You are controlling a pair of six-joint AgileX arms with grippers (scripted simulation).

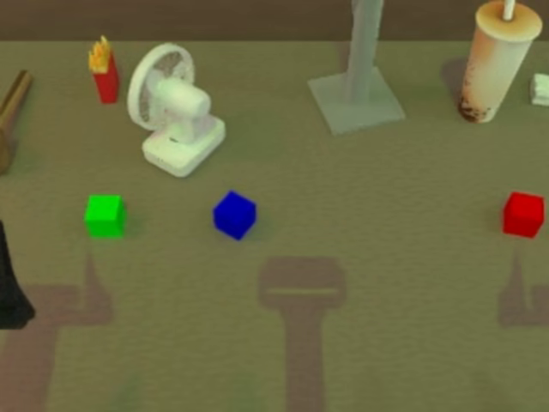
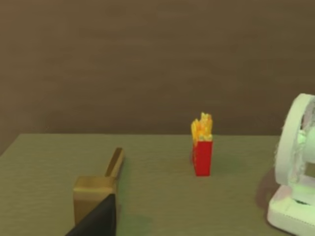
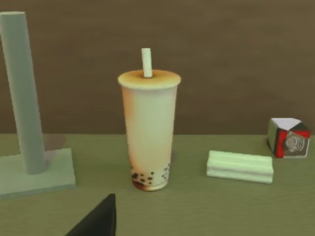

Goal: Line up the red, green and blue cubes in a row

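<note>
Cubes lie scattered in the top view: the small bright green cube sits toward the left of the olive desk, the deep blue cube near it toward the middle and turned askew, and the bright red cube well apart at the far right, so no tidy row is formed yet. Behind them stand a white desk fan, a red carton of yellow fries, a pale grey post on a square base and a tall milk-tea cup with a straw. A dark part of the left arm shows at the left edge; the right arm is out of sight there. Left wrist view: only a dark fingertip of the left claw shows, spread cannot be told. Right wrist view: likewise for the right claw, spread cannot be told. Risk, as judged: mistaking the red carton for the red cube, or gripping the rotated blue cube across its corners so it slips.
</note>
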